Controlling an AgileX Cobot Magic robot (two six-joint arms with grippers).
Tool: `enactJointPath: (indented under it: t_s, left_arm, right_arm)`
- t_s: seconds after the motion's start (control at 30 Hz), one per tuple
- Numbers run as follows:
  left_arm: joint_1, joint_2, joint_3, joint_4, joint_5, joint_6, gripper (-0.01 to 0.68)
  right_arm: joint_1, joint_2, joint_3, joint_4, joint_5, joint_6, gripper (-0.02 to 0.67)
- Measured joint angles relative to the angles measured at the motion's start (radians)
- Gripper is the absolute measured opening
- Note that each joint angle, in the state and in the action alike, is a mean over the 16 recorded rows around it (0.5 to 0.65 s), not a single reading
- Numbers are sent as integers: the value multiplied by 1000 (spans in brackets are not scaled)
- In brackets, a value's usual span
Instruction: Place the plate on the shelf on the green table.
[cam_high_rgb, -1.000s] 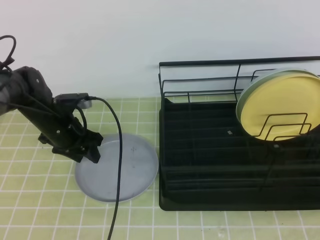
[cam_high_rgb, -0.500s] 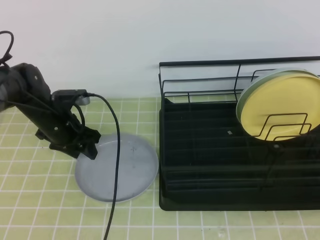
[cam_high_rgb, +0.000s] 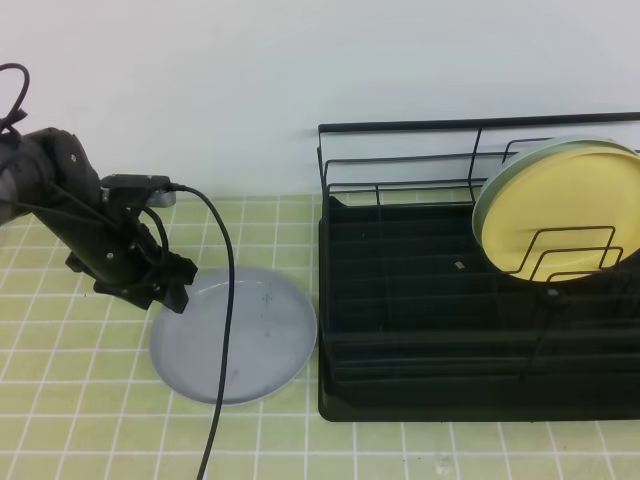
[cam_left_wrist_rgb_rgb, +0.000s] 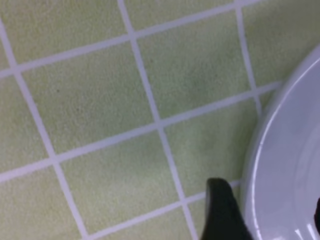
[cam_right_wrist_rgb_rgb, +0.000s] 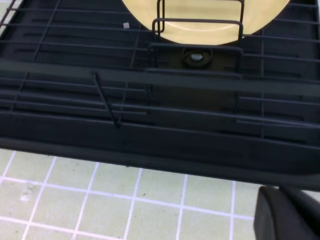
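Observation:
The pale grey-blue plate (cam_high_rgb: 240, 335) lies flat on the green table (cam_high_rgb: 60, 400), left of the shelf (cam_high_rgb: 480, 330), a black wire dish rack. My left gripper (cam_high_rgb: 172, 292) is low at the plate's left rim. In the left wrist view the plate's rim (cam_left_wrist_rgb_rgb: 280, 165) shows at the right. My left gripper (cam_left_wrist_rgb_rgb: 270, 220) is open, with one finger (cam_left_wrist_rgb_rgb: 222, 212) over the tiles outside the rim and the other at the frame's right edge over the plate. In the right wrist view one dark finger (cam_right_wrist_rgb_rgb: 287, 215) shows in front of the shelf (cam_right_wrist_rgb_rgb: 160, 135); its opening is hidden.
A yellow plate (cam_high_rgb: 560, 210) stands upright in the shelf's back right dividers and also shows in the right wrist view (cam_right_wrist_rgb_rgb: 200, 20). A black cable (cam_high_rgb: 225, 350) hangs from the left arm across the grey-blue plate. A white wall stands behind the table.
My left gripper has moved a little left and back along the plate's left rim. The plate and the shelf have not moved.

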Motion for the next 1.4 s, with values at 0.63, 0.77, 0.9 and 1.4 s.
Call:
enactJointPath:
  t_s: [0.63, 0.77, 0.9, 1.4]
  left_arm:
    - [0, 26, 4, -19, 18, 0, 350]
    - [1, 33, 4, -25, 28, 0, 301]
    - [1, 40, 3, -22, 38, 2, 215]
    - [2, -31, 2, 118, -7, -30, 0]
  right_arm:
    - [0, 0, 0, 12, 0, 0, -3]
    - [0, 0, 0, 18, 0, 0, -3]
    - [0, 0, 0, 23, 0, 0, -3]
    - [0, -1, 2, 32, -8, -1, -3]
